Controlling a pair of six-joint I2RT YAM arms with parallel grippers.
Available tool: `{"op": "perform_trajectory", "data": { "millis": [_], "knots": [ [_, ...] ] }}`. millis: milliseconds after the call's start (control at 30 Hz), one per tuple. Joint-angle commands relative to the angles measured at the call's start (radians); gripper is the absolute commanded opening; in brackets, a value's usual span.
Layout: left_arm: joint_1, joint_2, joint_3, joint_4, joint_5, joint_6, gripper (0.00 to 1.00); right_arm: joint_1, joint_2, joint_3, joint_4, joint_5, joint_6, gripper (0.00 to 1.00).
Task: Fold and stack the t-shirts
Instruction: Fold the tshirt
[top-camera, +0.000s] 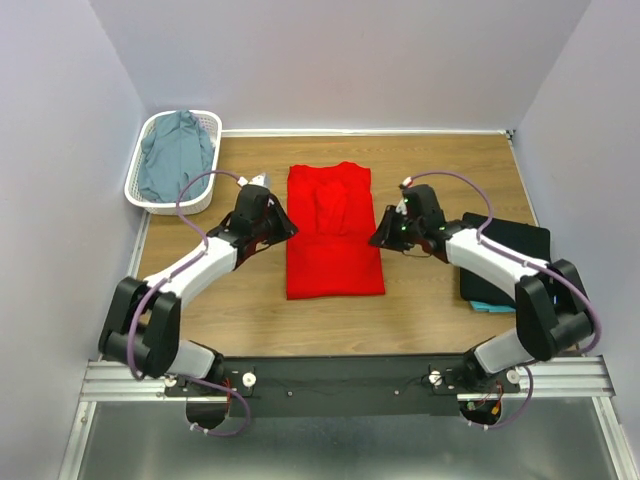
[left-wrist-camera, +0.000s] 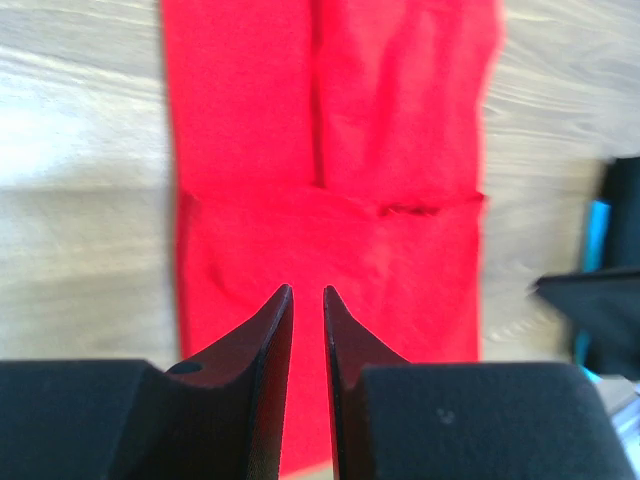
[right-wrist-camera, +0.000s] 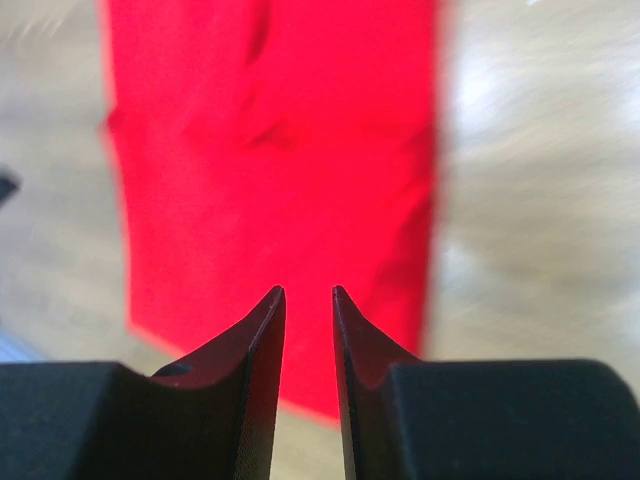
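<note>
The red t-shirt lies folded flat in the middle of the wooden table. My left gripper is at its left edge and my right gripper at its right edge. Both have jaws a little apart and hold nothing. Pale lilac walls close three sides. A grey-blue t-shirt fills the white basket far left, and a black t-shirt lies on the right.

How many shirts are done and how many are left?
Done: a black t-shirt lies folded on a teal one at the right edge. In hand: the red t-shirt lies mid-table, partly folded, with both pairs of jaws beside it, slightly apart, holding nothing. Left: finishing and stacking the red one, then the grey-blue t-shirt in the white basket.
</note>
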Motion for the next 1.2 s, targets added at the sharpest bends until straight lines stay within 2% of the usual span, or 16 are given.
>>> {"op": "perform_trajectory", "data": {
  "millis": [0,167,433,700,933,1067,1167],
  "knots": [
    [-0.049,-0.095,-0.077,-0.078,-0.064,-0.028,0.26,0.165,-0.083,-0.056,-0.069,0.041,0.058,0.33],
    [-0.194,-0.100,-0.138,-0.042,-0.061,-0.105,0.26,0.294,-0.053,-0.057,-0.067,0.068,0.126,0.33],
    [-0.322,-0.013,-0.210,0.035,-0.046,-0.159,0.22,0.315,-0.040,-0.131,-0.067,0.087,0.129,0.33],
    [-0.327,0.021,-0.289,0.047,-0.056,-0.171,0.22,0.315,-0.050,-0.229,-0.075,0.133,0.159,0.33],
    [-0.304,-0.034,-0.320,0.023,-0.053,-0.150,0.23,0.305,-0.109,-0.287,-0.099,0.168,0.181,0.33],
    [-0.258,-0.132,-0.306,-0.052,-0.067,-0.122,0.26,0.304,-0.190,-0.289,-0.154,0.182,0.201,0.34],
    [-0.213,-0.222,-0.312,-0.120,-0.095,-0.110,0.31,0.298,-0.273,-0.309,-0.182,0.196,0.222,0.44]
  ]
}}
